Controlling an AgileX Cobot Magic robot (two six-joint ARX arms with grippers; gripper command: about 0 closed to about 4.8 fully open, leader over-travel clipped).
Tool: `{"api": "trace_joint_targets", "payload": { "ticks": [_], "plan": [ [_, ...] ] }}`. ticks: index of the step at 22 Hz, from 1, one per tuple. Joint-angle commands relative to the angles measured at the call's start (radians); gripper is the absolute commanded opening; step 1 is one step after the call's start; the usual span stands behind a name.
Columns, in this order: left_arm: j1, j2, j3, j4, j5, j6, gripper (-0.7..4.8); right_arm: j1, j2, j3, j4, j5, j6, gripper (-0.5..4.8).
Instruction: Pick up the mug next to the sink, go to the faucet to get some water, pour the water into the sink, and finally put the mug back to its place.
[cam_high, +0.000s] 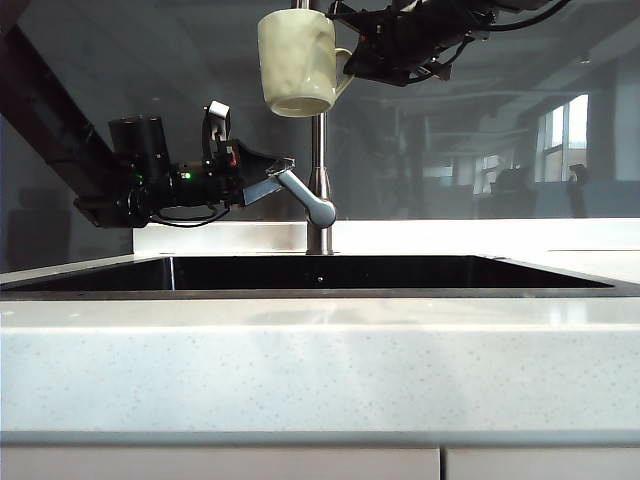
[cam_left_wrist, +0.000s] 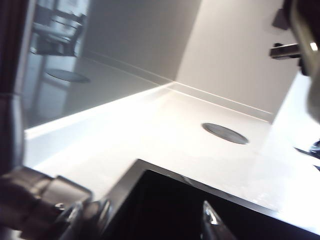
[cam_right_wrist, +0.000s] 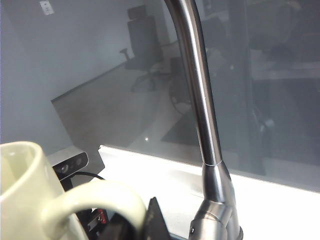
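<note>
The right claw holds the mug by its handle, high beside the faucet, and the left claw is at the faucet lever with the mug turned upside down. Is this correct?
Not quite: in the exterior view the mug is upright, rim up. The right claw does hold its handle beside the faucet, and the left claw is at the lever.

Dark glass backsplash (cam_high: 150, 70), reflected windows (cam_high: 566, 135)

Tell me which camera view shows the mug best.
The exterior view: the whole mug hangs by its handle from the right gripper, before the faucet. The right wrist view shows only its rim and handle; the left wrist view shows only a blurred part of it.
</note>
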Motion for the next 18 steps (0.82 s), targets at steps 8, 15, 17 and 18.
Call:
{"api": "trace_joint_targets", "payload": {
  "ticks": [8,15,17,18],
  "plan": [
    [-0.009,-0.007,0.002,0.026,-0.014,0.040,2.96,0.001,-0.011,0.013,0.101,0.010,0.013,-0.05],
    [-0.007,-0.007,0.002,0.021,-0.130,0.170,2.96,0.001,-0.011,0.013,0.108,0.010,0.013,-0.05],
    [-0.006,-0.007,0.002,0.017,-0.146,0.200,2.96,-0.002,-0.011,0.013,0.108,0.010,0.013,-0.05],
    [-0.005,-0.007,0.002,0.012,-0.154,0.218,2.96,-0.005,-0.012,0.013,0.108,0.010,0.013,-0.05]
  ]
}}
